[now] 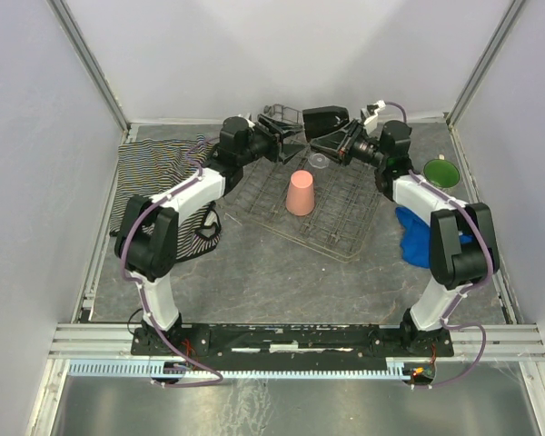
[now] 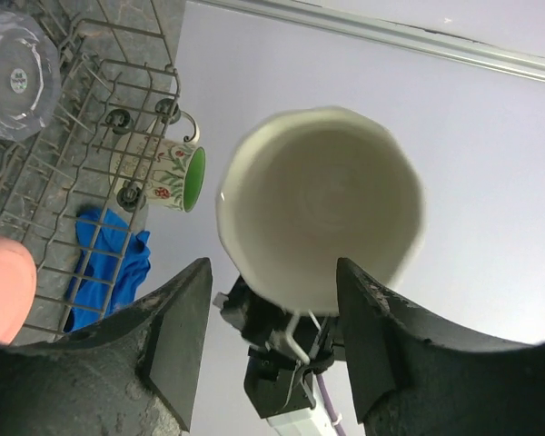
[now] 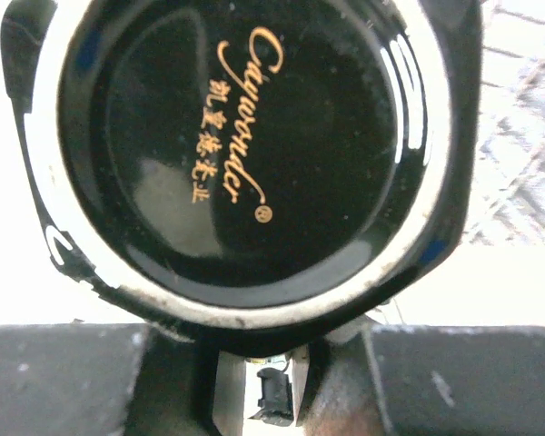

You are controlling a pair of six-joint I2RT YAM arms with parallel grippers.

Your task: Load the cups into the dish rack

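**The black mug hangs over the dish rack**

Your right gripper is clenched on the mug, holding it sideways above the rack's far end. Its mouth faces your left gripper, whose fingers stand apart and grasp nothing, so the right arm alone likely sets it down. The salmon tumbler and clear glass sit in the rack; the floral mug stands outside.

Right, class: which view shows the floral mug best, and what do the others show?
Left wrist: the floral mug shows its pattern, handle and green inside. In the top view it is only a small green disc right of the rack; the right wrist view shows none of it.
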